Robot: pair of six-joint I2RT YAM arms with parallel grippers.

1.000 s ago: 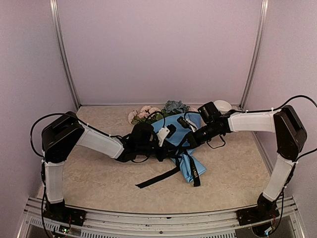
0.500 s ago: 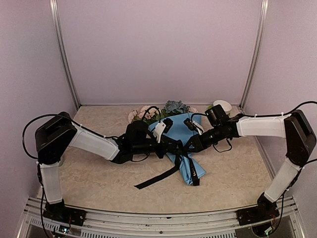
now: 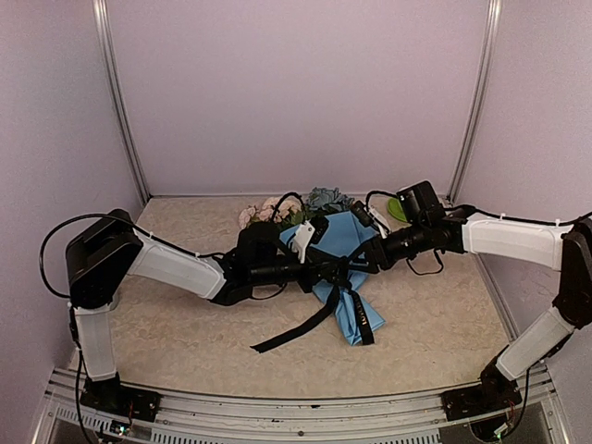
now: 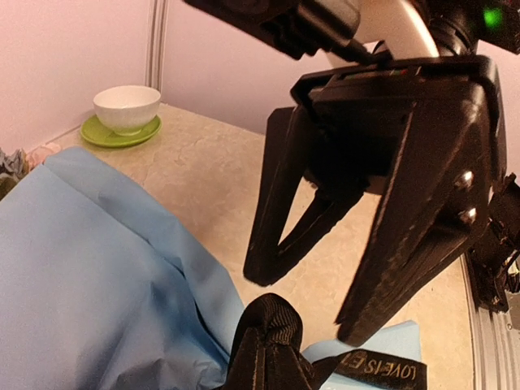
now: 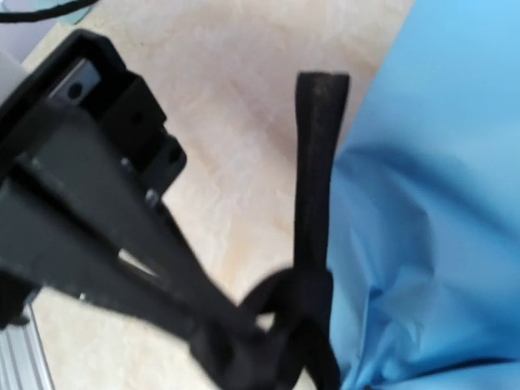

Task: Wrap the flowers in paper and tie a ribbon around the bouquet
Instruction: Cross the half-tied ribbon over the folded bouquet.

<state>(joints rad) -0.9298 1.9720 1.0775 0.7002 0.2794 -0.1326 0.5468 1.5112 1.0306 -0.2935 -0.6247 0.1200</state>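
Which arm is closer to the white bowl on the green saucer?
Right. The right arm passes just beside the white bowl, its end effector open above the ribbon knot. The left end effector clamps that knot, farther from the bowl.

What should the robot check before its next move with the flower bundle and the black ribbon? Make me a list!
1. Left gripper pinching the ribbon at the knot: ok.
2. Right gripper open, nothing between its jaws: ok.
3. Ribbon wrapped around the paper: ok.
4. Knot pulled tight: cannot tell.
5. Flowers poking out of the paper's far end: ok.
6. Bowl apart from the paper: ok.
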